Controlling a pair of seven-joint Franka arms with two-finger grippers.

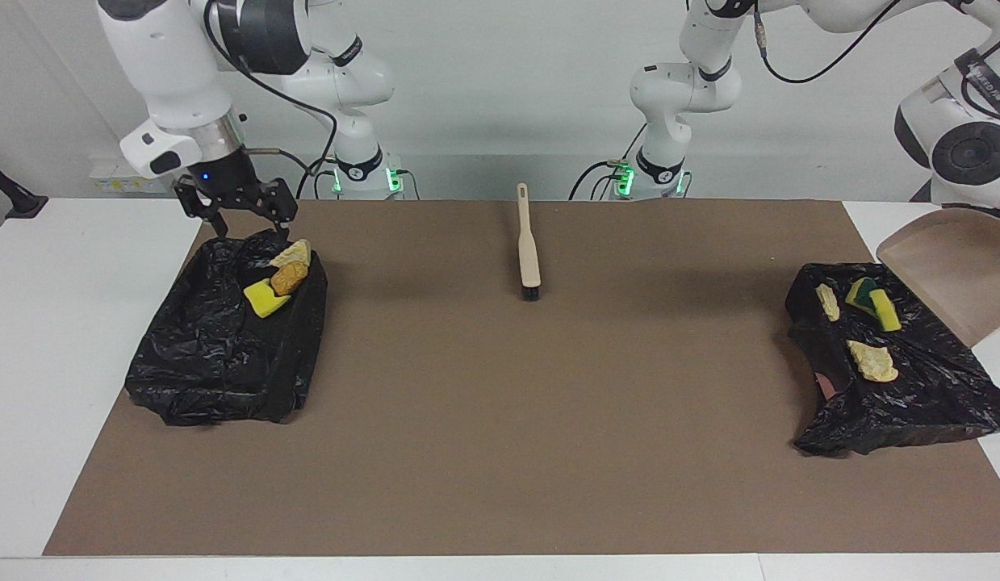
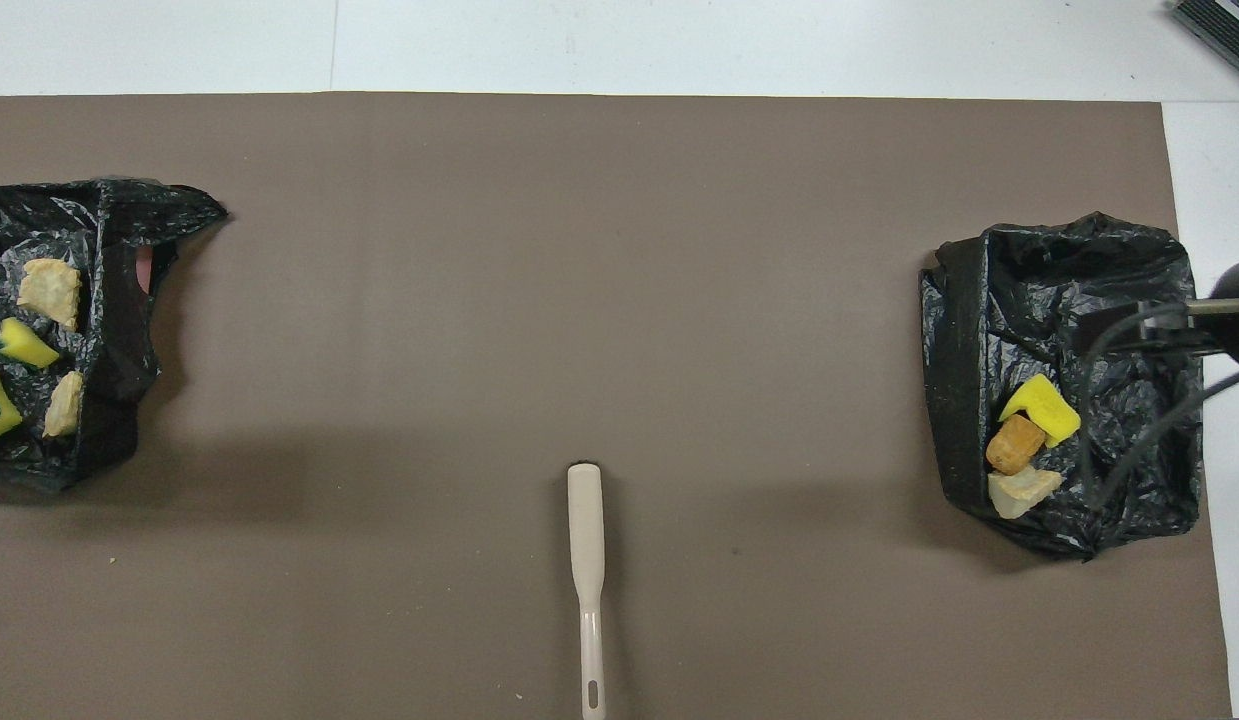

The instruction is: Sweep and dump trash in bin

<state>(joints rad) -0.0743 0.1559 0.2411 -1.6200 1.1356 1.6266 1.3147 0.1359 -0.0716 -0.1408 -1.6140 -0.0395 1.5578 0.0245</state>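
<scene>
The trash lies in two black bag-lined bins. The bin (image 1: 911,403) at the left arm's end holds several scraps (image 2: 49,290), among them a yellow-and-green sponge piece (image 1: 871,294). Over its edge hangs the beige dustpan (image 1: 947,270), tilted up and empty, under the left arm's wrist (image 1: 964,153); the left gripper's fingers are cut off by the view's edge. The bin (image 1: 217,363) at the right arm's end holds a yellow sponge piece (image 1: 264,300), an orange chunk (image 1: 288,280) and a beige chunk (image 1: 292,254). My right gripper (image 1: 253,230) hangs open and empty high over that bin.
A beige brush (image 1: 528,246) lies on the brown mat (image 1: 500,420) near the robots, midway between the arms, bristle end pointing away from them. White table (image 1: 56,363) borders the mat at both ends.
</scene>
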